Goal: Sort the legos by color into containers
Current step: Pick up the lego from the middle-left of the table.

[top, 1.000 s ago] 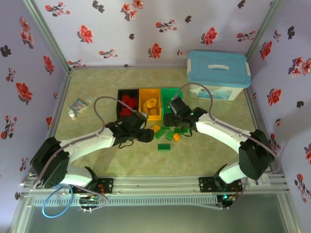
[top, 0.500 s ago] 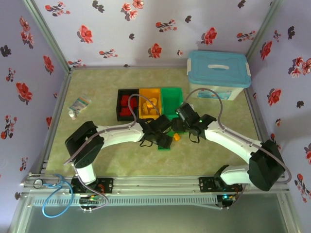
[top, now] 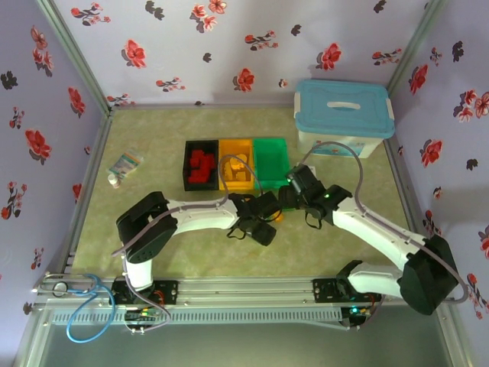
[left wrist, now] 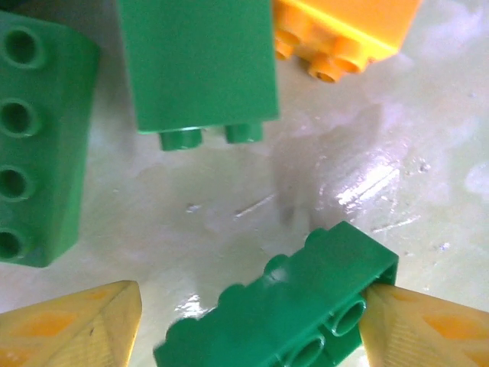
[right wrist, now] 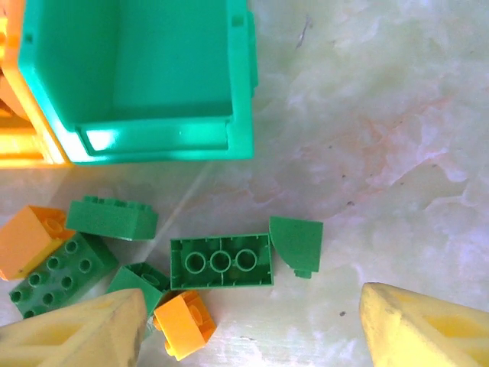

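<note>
both arms low over the loose legos (right wrist: 111, 218). left gripper (left wrist: 248, 306): spread apart, straddling a green brick (left wrist: 290, 313) lying askew, touching it with one pad (left wrist: 428, 336) only, not yet clamped. probably lined up that way to pinch along the brick's length. right gripper (right wrist: 252, 306): wide apart too, holding nothing, poised near a long green brick (right wrist: 221, 261) just below the green bin (right wrist: 241, 92). handy for a short carry, likely. red pieces in the black bin (top: 186, 164), yellow ones in the orange bin (top: 237, 141); mostly green and some orange left on the table (right wrist: 382, 153).
</note>
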`<action>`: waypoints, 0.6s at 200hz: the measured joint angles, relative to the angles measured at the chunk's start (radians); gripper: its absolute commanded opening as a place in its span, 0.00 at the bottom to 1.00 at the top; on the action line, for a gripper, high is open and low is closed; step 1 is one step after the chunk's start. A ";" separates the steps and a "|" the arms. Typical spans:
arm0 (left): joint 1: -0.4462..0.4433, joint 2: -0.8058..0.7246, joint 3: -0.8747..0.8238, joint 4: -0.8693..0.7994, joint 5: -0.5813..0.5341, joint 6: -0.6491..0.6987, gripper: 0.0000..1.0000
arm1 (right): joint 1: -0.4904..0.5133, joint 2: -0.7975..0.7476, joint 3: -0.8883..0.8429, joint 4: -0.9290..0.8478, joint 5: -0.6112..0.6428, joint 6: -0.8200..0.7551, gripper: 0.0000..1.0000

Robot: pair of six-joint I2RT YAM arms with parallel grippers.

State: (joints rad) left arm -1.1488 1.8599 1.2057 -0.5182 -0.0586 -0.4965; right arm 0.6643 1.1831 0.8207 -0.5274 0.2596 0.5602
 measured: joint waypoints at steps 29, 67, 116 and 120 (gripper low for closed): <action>-0.005 0.023 0.017 0.001 0.011 0.009 0.74 | -0.027 -0.046 -0.006 -0.001 0.003 0.002 0.75; -0.005 0.035 0.029 0.001 0.011 0.017 0.61 | -0.036 -0.058 -0.021 -0.001 0.003 0.002 0.74; -0.005 0.036 0.032 0.001 0.011 0.032 0.35 | -0.039 -0.058 -0.026 -0.001 0.002 0.002 0.74; -0.005 0.036 0.032 0.001 0.010 0.032 0.33 | -0.039 -0.058 -0.026 -0.001 0.002 0.002 0.74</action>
State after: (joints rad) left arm -1.1542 1.8961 1.2373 -0.5175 -0.0486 -0.4641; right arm 0.6250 1.1255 0.7952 -0.5282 0.2619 0.5625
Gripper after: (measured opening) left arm 0.375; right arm 0.736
